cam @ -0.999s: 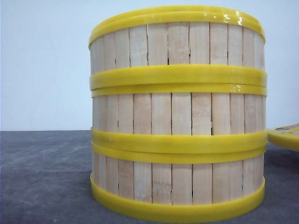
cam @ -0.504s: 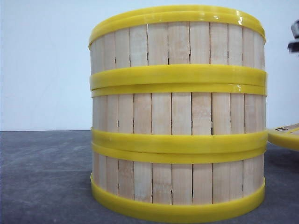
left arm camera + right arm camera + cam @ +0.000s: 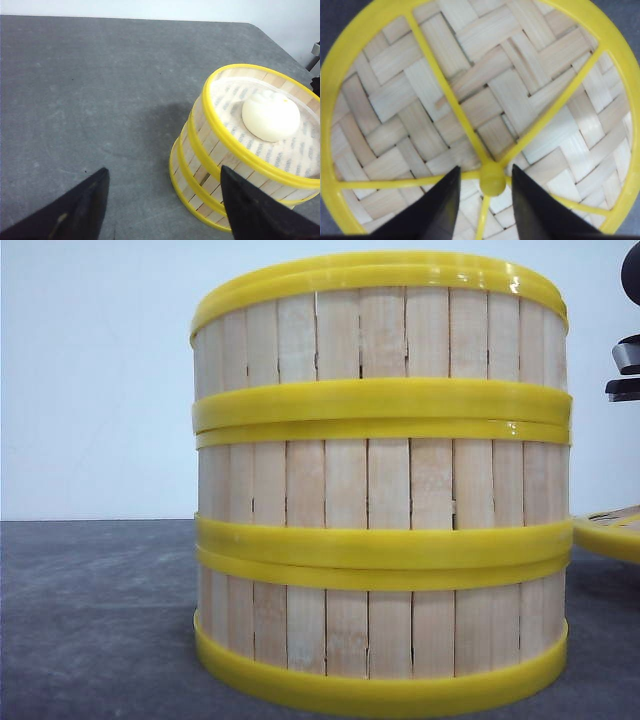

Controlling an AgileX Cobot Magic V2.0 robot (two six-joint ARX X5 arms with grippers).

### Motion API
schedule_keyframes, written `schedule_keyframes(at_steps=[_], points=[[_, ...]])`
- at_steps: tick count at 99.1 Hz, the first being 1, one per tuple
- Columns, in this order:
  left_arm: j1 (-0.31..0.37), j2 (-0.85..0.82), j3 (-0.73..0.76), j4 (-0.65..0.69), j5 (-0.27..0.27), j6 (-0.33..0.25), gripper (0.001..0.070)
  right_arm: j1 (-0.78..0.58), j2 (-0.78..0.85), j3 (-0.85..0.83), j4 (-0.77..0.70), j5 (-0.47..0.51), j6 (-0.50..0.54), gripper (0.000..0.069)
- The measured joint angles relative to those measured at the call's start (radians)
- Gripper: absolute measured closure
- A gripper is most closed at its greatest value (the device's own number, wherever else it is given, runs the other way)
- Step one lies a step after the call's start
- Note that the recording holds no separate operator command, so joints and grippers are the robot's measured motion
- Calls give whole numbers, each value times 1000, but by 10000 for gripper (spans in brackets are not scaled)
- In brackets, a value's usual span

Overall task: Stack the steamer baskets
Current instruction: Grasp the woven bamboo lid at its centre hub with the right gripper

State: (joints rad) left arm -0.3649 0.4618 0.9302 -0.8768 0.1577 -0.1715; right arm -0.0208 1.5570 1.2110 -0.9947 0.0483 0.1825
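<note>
Steamer baskets (image 3: pixel 380 485) stacked three high, centre of table (image 3: pixel 90 100).
Bun (image 3: pixel 270 117) in top basket. Left gripper (image 3: pixel 162 200) spread, empty, near stack. Right gripper (image 3: pixel 482 192) spread, straddling lid (image 3: pixel 395 65) knob (image 3: pixel 492 178), right of stack.

Even, bright light washing all three views, glare glinting on the top yellow rim of the steamer baskets (image 3: pixel 380 480), a soft shadow lying on the grey table (image 3: pixel 100 100) beside them, the woven lid (image 3: pixel 485 100) blurring close to the right wrist camera
</note>
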Motion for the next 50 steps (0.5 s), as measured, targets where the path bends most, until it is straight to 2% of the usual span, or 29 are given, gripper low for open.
schedule_keyframes(at_steps=[19, 50], points=[[0, 0, 0, -1, 0, 0, 283, -1, 0, 0, 8, 4, 0, 611], [0, 0, 0, -1, 0, 0, 283, -1, 0, 0, 3, 5, -8, 633]])
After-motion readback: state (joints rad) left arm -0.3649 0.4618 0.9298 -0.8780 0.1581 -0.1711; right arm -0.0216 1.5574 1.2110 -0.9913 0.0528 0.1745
